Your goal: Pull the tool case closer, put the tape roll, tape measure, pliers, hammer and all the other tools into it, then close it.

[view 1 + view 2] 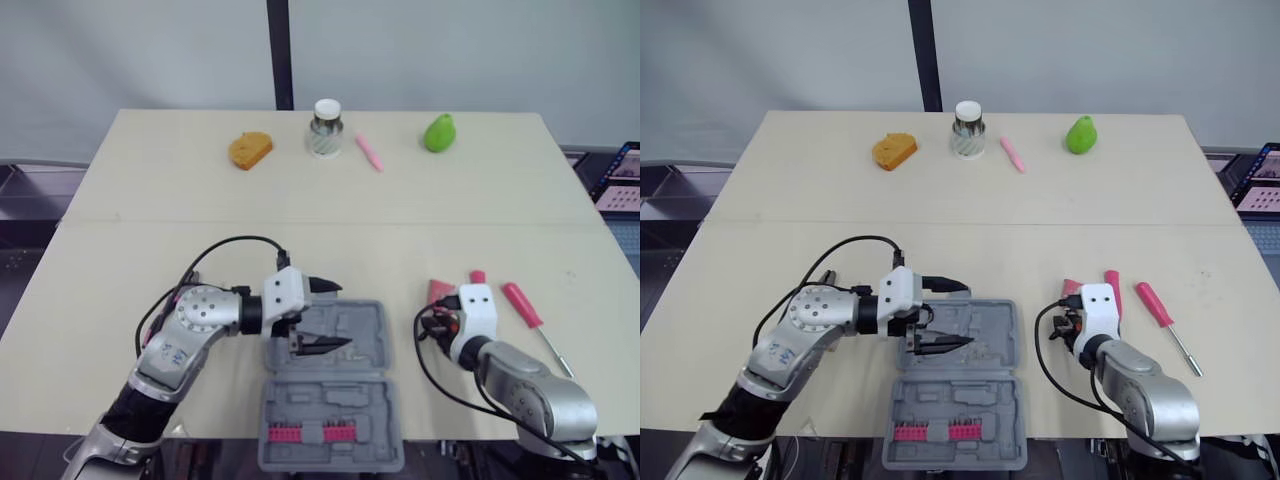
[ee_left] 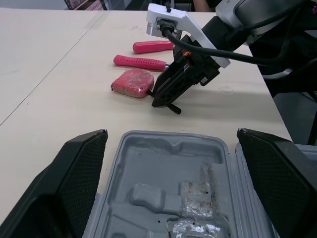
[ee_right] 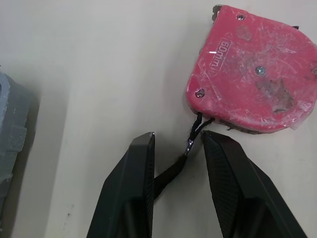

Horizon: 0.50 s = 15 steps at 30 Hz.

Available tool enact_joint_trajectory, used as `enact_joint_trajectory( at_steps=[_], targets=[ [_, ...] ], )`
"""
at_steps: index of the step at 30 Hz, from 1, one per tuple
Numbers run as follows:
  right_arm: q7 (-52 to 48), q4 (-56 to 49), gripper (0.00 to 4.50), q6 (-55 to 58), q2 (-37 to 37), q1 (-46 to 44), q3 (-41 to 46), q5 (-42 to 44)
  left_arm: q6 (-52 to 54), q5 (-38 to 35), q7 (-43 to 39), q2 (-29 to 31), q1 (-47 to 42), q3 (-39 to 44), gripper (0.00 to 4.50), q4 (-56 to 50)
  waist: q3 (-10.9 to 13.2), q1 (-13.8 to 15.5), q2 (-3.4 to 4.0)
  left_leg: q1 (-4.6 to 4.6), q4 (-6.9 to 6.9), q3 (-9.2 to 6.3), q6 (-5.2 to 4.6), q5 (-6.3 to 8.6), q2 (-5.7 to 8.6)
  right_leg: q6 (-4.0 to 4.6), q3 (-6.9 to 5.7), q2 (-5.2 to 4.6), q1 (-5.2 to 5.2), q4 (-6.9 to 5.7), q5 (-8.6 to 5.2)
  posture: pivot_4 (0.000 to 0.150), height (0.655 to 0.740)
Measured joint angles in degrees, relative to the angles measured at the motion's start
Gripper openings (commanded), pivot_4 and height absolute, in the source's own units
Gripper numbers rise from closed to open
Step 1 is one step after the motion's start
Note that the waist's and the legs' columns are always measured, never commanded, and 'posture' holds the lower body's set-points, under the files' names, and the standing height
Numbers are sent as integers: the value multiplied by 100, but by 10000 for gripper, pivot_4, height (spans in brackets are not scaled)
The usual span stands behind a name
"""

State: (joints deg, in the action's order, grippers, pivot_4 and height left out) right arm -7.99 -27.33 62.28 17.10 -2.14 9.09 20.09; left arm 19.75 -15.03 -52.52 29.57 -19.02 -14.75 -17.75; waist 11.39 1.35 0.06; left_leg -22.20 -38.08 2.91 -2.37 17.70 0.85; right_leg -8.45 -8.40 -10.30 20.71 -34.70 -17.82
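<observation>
Grey plastic tool case [image 1: 335, 400] lay open at the lower centre of the beige table [image 1: 150, 230], the left pincer [image 1: 342, 315] spread wide above it. Lower right, the right pincer [image 3: 178, 141] stood parted beside the red tape measure [image 3: 252, 84], whose black strap [image 3: 171, 171] lay between its fingers [image 3: 129, 188].

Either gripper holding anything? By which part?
Nothing. Left gripper open over the tool case; right gripper open, strap of the tape measure lying loose between its fingers.
</observation>
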Motion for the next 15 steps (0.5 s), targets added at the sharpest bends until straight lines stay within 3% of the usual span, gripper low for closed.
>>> enact_joint_trajectory(
  at_steps=[3,6,7,8,15],
  targets=[
    [0,3,16098,-26,-9,10,0,-47,-2,5,-7,-21,-28,-12,45000,16,0,0,0,0,0,0,0,0,0,0,0,0,0,0,0,1500,7400],
    [1,30,8466,-79,-16,16,2,-93,-40,26,-12,-24,-59,-12,45000,24,0,0,0,0,0,0,0,0,0,0,0,0,0,0,0,1500,7400],
    [4,41,2586,-86,-16,16,12,-112,-51,34,-16,-24,-59,-12,45000,26,0,-1,0,0,0,0,0,0,0,0,0,0,0,0,0,1500,7400],
    [4,43,179,-87,-16,16,14,-112,-57,41,-20,-23,-59,-12,45000,31,0,-1,0,0,0,0,0,0,0,0,0,0,1,0,0,1500,7400],
    [-63,-50,179,26,12,71,12,-34,-147,107,-151,56,-48,-107,45000,48,0,-1,0,0,1,1,0,0,0,0,1,0,1,0,0,1500,7400]
  ],
)
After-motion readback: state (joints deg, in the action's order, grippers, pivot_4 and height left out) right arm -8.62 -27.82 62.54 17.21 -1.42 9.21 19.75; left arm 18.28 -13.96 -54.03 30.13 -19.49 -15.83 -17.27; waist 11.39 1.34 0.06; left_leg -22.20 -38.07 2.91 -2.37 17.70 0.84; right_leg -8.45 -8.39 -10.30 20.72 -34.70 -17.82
